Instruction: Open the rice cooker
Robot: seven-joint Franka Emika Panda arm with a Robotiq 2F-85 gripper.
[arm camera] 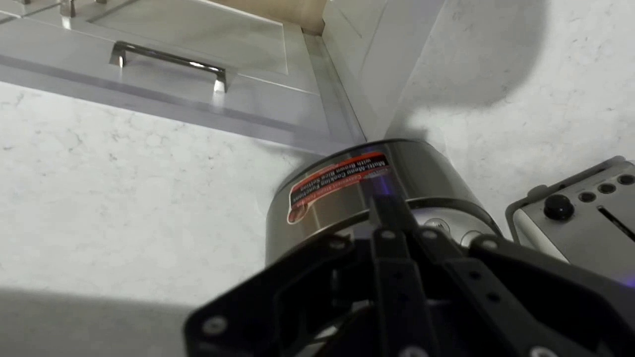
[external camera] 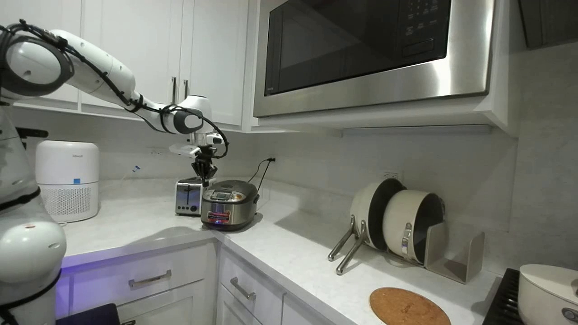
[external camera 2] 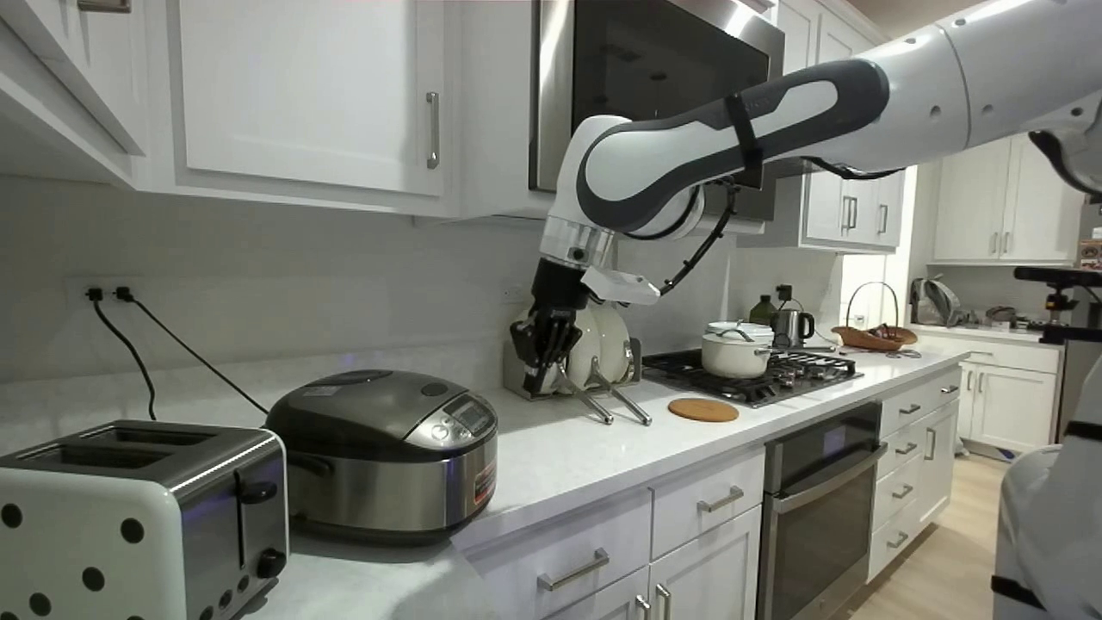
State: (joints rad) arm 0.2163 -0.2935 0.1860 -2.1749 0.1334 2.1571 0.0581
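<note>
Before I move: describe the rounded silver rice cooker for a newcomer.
Find the corner of the white L-shaped counter. There, beside the boxy white black-dotted toaster, sits the rounded silver rice cooker. Unlike the toaster, it has a dark domed lid and red front sticker.

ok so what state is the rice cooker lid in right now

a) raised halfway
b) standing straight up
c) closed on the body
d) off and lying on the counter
c, since the lid sits down on the rice cooker in both exterior views, with no gap showing along the visible seam.
</note>
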